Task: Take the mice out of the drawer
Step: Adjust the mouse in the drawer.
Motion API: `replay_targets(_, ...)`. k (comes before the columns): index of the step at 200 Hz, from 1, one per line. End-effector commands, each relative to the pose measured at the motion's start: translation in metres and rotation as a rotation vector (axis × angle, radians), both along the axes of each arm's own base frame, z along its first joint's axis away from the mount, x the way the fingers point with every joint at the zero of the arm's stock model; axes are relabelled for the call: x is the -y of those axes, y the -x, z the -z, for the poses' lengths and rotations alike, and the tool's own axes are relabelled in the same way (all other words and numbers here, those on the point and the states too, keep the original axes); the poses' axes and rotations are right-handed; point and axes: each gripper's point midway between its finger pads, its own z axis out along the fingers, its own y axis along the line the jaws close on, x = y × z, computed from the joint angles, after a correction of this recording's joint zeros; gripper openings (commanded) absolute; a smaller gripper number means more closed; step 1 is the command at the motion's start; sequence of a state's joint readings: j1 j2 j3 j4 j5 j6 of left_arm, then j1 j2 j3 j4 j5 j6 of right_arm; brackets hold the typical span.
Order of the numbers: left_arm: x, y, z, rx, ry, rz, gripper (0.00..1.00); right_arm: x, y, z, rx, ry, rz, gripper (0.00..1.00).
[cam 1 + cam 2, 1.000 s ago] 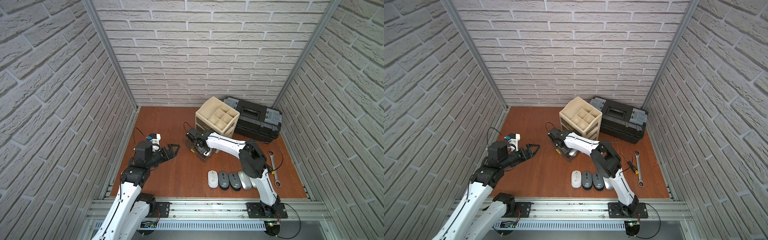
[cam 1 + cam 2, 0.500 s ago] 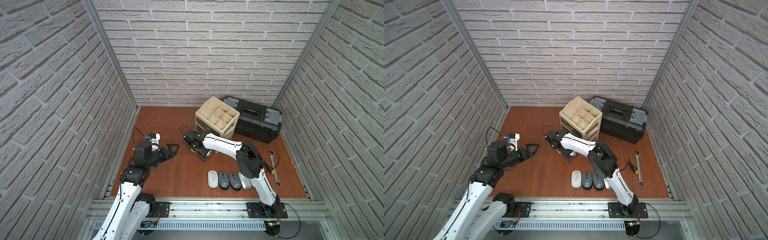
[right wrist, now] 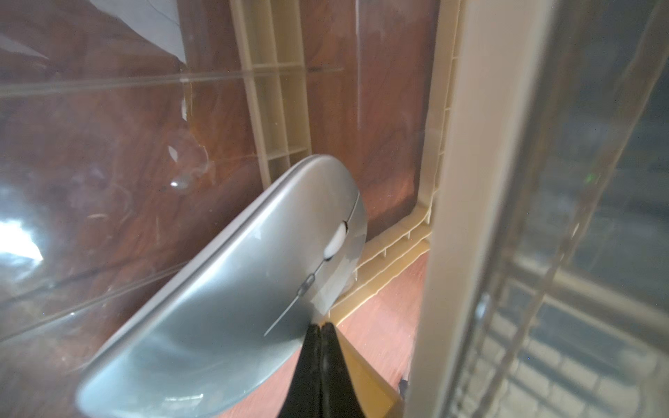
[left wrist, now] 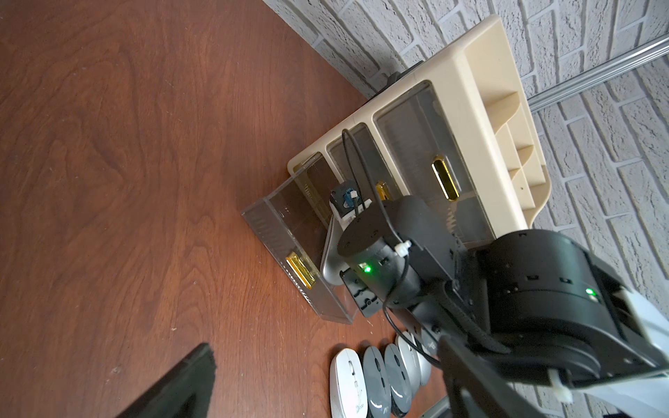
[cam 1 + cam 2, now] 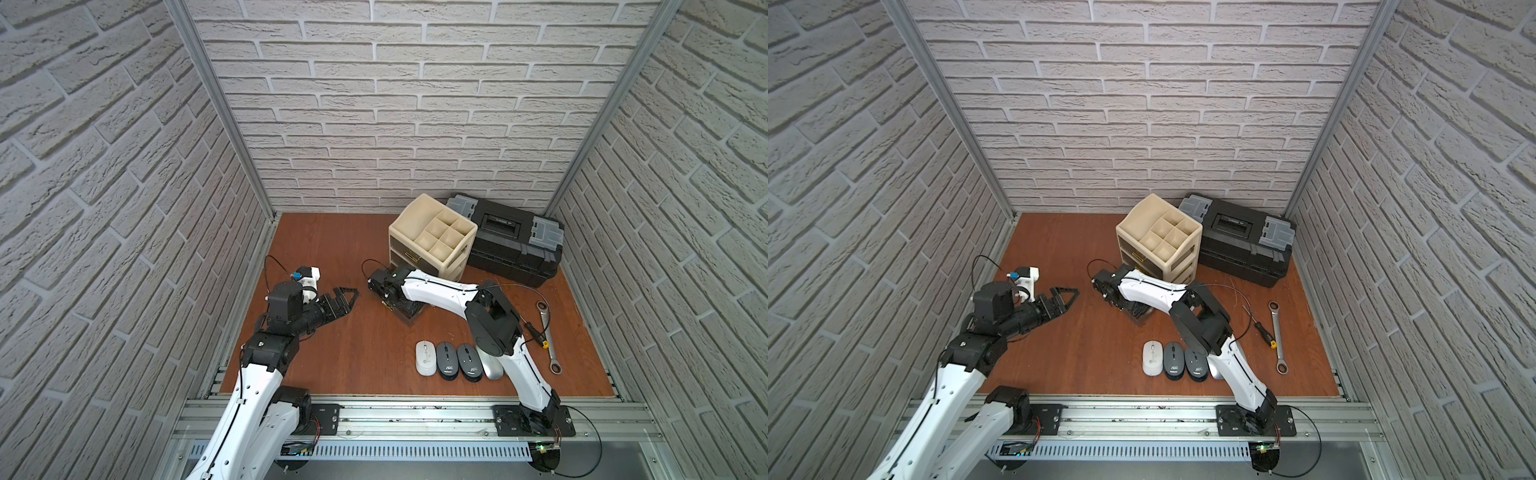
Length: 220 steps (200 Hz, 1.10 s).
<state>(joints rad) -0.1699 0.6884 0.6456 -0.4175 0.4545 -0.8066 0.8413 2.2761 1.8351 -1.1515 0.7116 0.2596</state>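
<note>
The clear drawer [image 5: 409, 319] stands pulled out on the table in front of the beige organizer [image 5: 432, 232]. One silver mouse [image 3: 235, 289] leans tilted inside it, also seen in the left wrist view [image 4: 328, 253]. My right gripper [image 3: 321, 325] reaches into the drawer, shut, with its tips against that mouse's edge and nothing between them. Near the front edge lie a white mouse [image 5: 425, 364], two dark grey mice [image 5: 446, 360] and a silver mouse [image 5: 490, 368], which the right arm partly hides. My left gripper [image 5: 345, 297] hovers open and empty, left of the drawer.
A black toolbox [image 5: 515, 245] stands behind the organizer at the back right. A steel wrench [image 5: 548, 336] and a screwdriver [image 5: 536, 332] lie on the right side of the table. Brick walls close in the table on three sides.
My right wrist has shifted a little to the left over the drawer. The left arm and the mice on the table have not moved.
</note>
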Motion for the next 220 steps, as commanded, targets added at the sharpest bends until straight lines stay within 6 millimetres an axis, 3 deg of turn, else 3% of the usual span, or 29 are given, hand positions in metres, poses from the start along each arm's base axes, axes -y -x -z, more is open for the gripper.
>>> replay_targets(1,0.0,-0.003,-0.009,0.046,0.012,0.004,0.98,-0.002,0.004,0.023,-0.022,-0.045,0.027,0.02)
replay_targets(59,-0.001,-0.001,-0.006,0.04,0.015,-0.003,0.98,-0.023,-0.016,0.011,0.115,-0.229,-0.01,0.02)
replay_targets(122,-0.001,0.0,-0.003,0.038,0.017,-0.003,0.98,-0.042,-0.021,-0.004,0.151,-0.362,-0.079,0.02)
replay_targets(163,-0.002,0.0,-0.003,0.042,0.017,-0.008,0.98,-0.026,-0.022,-0.029,0.165,-0.272,-0.029,0.02)
replay_targets(220,-0.001,-0.003,-0.002,0.038,0.021,-0.004,0.98,-0.005,-0.009,-0.024,0.085,-0.139,0.026,0.02)
